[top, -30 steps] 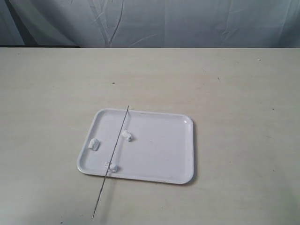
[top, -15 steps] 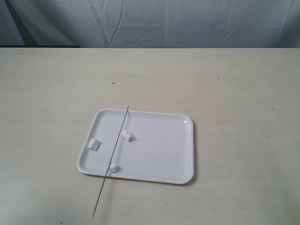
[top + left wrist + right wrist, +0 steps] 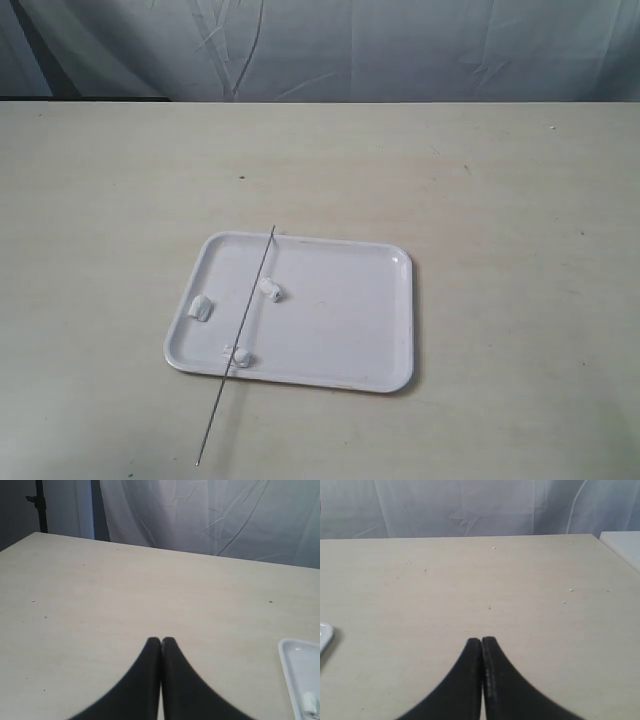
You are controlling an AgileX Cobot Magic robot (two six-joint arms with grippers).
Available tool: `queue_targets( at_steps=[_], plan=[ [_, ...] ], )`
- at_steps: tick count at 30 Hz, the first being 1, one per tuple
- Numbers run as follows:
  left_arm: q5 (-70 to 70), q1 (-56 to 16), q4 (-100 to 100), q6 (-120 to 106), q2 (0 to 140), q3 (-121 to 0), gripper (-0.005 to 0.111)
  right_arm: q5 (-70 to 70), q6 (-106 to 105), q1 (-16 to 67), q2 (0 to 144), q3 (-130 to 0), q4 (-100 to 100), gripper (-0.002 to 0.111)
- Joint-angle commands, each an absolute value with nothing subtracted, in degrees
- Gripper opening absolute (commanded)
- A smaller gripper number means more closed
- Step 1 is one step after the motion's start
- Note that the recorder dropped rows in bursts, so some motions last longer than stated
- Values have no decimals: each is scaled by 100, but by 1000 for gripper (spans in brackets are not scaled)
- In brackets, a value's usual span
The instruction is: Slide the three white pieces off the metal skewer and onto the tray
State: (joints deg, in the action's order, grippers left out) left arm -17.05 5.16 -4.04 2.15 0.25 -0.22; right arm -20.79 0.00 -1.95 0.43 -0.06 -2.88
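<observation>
— Has anything moved?
— No. The skewer [image 3: 252, 295] lies across the tray [image 3: 345, 325]. The three pieces [image 3: 270, 290] are on the tray, one touching the skewer. Your left hand [image 3: 161, 641] and right hand [image 3: 481, 640] are clenched, empty, over bare worktop [image 3: 100, 590]. The task looks done.

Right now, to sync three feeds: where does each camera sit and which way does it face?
Exterior view: high off the arms, looking down at the flat glossy white rectangular tray, thin grey metal skewer and three small white pieces; no robot part shows.
Left wrist view: low behind the shut black left gripper, facing across the table toward the white curtain.
Right wrist view: likewise, behind the shut black right gripper.
Shared: both wrist views catch a tray corner.
</observation>
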Motion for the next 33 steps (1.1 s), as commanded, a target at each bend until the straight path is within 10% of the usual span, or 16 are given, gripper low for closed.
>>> queue_targets(
  at_steps=[1,33],
  plan=[
    [-1677,504,-268,192,0,0,0,-2061,0,-168,0,0,-281,-1],
    [-1794,330,-209,-320,0,0,0,-2051,0,-168,0,0,-282,-1]
  ],
)
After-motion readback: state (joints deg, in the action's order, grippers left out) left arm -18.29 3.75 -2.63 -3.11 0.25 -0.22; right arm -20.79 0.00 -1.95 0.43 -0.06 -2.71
